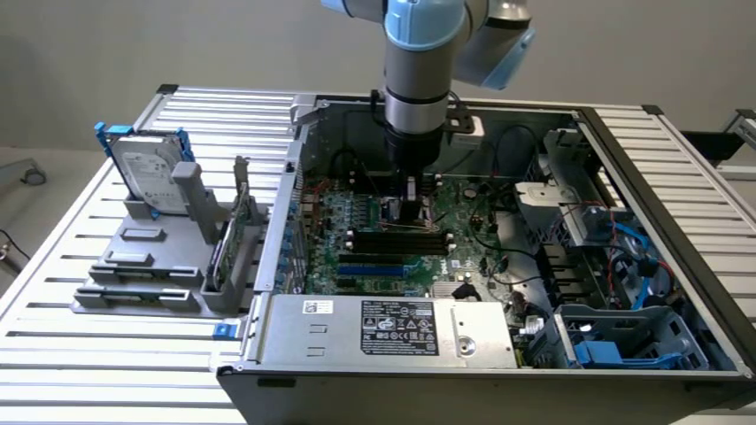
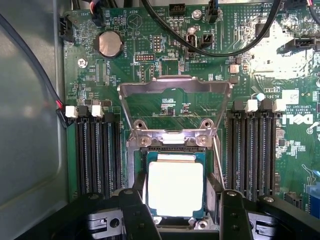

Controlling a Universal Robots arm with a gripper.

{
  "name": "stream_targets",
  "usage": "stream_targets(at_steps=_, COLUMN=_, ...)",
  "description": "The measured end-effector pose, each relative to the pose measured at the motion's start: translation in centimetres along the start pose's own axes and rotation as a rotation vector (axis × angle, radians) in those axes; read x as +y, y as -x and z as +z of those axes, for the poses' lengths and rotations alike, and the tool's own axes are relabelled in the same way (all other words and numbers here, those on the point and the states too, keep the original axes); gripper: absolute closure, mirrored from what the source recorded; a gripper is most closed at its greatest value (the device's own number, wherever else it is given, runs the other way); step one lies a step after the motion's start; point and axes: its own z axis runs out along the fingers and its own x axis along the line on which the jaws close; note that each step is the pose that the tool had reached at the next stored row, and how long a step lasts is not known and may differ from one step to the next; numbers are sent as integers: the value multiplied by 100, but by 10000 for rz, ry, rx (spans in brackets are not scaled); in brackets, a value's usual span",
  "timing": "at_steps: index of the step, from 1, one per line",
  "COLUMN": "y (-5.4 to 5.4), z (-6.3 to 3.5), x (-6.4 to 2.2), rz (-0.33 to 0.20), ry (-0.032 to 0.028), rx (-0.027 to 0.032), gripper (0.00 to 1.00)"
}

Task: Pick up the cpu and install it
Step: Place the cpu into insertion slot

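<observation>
The cpu (image 2: 175, 187), a small square chip with a pale silver top, lies flat in the black-framed socket (image 2: 212, 186) on the green motherboard (image 2: 165, 107). The socket's metal load plate (image 2: 175, 85) is flipped up and back, away from the chip. My gripper (image 2: 183, 210) is open just above the socket, with one black finger (image 2: 136, 210) on each side of the cpu. The gap between the fingers is wider than the chip. In the exterior view the arm reaches straight down into the open computer case, with the gripper (image 1: 409, 205) low over the board.
Black memory slots (image 2: 97, 155) flank the socket closely on both sides. Black cables (image 2: 220, 47) loop over the board beyond the load plate. The case walls (image 1: 296, 190), the power supply (image 1: 390, 328) and a drive cage (image 1: 567, 212) ring the work area. A hard drive (image 1: 148, 173) stands in a grey holder outside the case.
</observation>
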Motion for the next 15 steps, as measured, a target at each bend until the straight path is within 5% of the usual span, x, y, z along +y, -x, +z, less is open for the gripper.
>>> stream_targets(at_steps=15, y=-15, z=15, x=-10, rz=-3, ry=71, rx=1, gripper=45)
